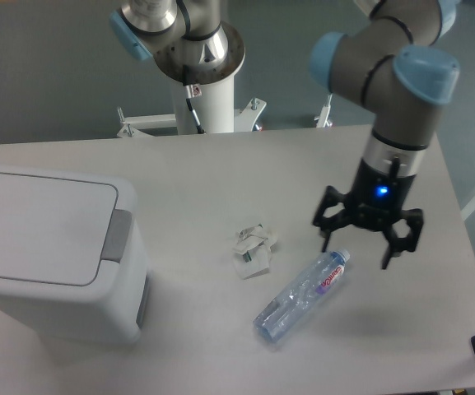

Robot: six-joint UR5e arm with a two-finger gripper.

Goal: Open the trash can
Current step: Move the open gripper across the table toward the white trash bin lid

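The trash can [52, 251] sits at the left edge of the surface [221, 173], lid flat and shut, grey latch button [116, 236] on the lid's right side, facing the middle of the surface. Gripper [361, 243] hangs well apart from it, over on the right, just above & beside the cap end of the plastic bottle [301, 295]; fingers spread wide, holding nothing. Risks, as I judge them: the path to the latch runs leftward w/ the bottle & the crumpled wrapper [253, 247] lying between, so a low sweep could knock the bottle rolling or drag the wrapper along; travel high, descend only near the can. W/ fingers this wide, one tip could land on the lid panel instead of the button, or straddle the button & press nothing, so narrowing them first looks safer. The button is a slim strip at the lid edge; an off-centre or angled push may slide off, or shove the whole can sideways since it looks light & nothing braces it. Too hard a push could tip it toward the surface's left edge. Count: 1 trash can, 1 latch button, 1 bottle, 1 wrapper, 2 arms, my gripper arm on the right & another at top centre; a bit of something blue shows at the far left edge, can't tell what.
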